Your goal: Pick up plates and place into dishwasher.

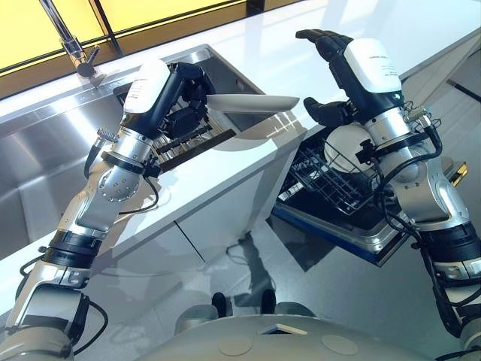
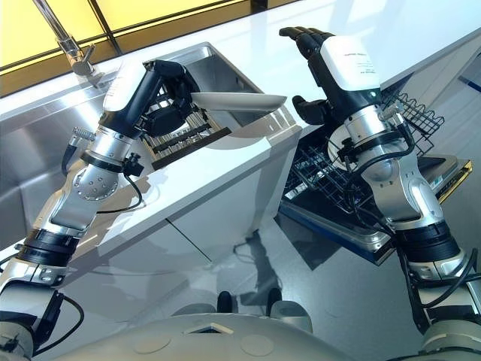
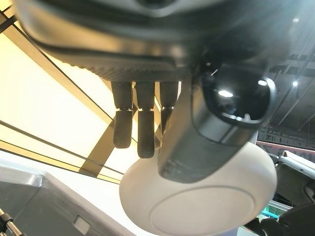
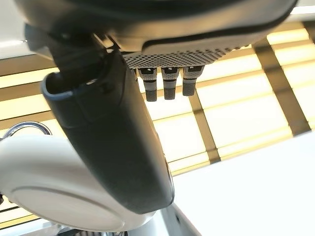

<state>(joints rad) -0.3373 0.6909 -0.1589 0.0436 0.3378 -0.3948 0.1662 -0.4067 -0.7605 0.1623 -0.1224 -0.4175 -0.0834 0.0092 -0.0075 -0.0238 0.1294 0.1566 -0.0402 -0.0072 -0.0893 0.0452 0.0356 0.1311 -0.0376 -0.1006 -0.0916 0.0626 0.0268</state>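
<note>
Now holding the plate (image 1: pixel 252 103) level over the counter edge (image 1: pixel 255 147), just right of the sink (image 1: pixel 45 158), left hand (image 1: pixel 188 86) pinching its rim with thumb and curled fingers. Right hand (image 1: pixel 331 75) spread wide beside the far rim, fingers bent at the knuckles, gripping nothing. Risk of slipping during a handover toward the dishwasher rack (image 1: pixel 331 177): thin rim grip, smooth glaze.

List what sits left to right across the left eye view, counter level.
Faucet → left hand → plate → right hand → dishwasher rack, lower right below the counter.
</note>
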